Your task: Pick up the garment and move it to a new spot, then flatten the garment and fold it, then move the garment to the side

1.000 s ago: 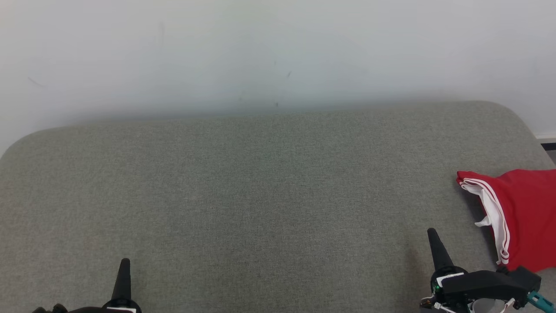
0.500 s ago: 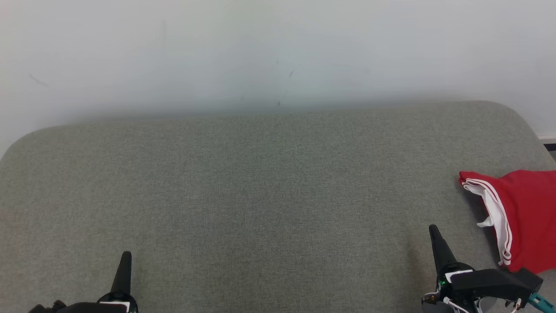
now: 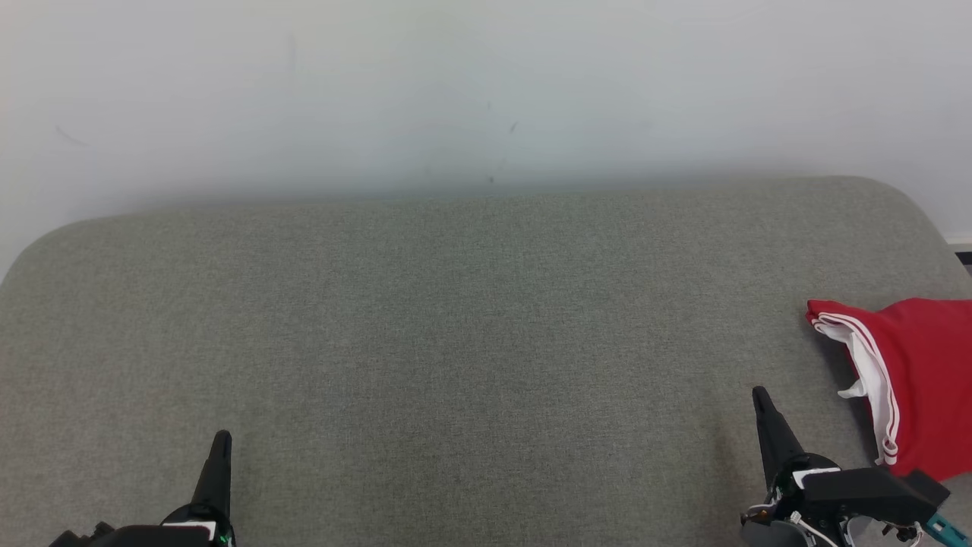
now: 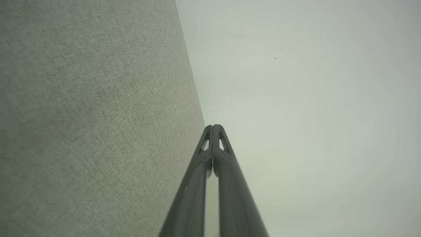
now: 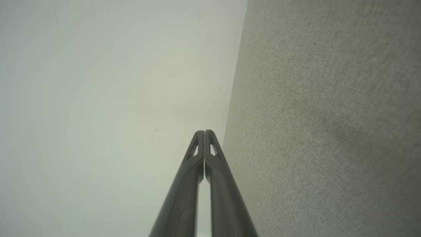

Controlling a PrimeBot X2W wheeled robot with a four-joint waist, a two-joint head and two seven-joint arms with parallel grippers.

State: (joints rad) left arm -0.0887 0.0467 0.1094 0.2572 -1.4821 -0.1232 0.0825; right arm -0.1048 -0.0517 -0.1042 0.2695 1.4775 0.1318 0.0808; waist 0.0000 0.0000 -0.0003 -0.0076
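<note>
Both pincers are clenched tight, fingers pressed together with nothing held. The left gripper (image 3: pixel 221 441) sits at the lower left and the right gripper (image 3: pixel 759 395) at the lower right. Each points up across the grey cushion (image 3: pixel 456 342) toward the white wall (image 3: pixel 456 91). The red garment (image 3: pixel 923 380) with white stripes lies at the cushion's right edge, near the right gripper but apart from it
</note>
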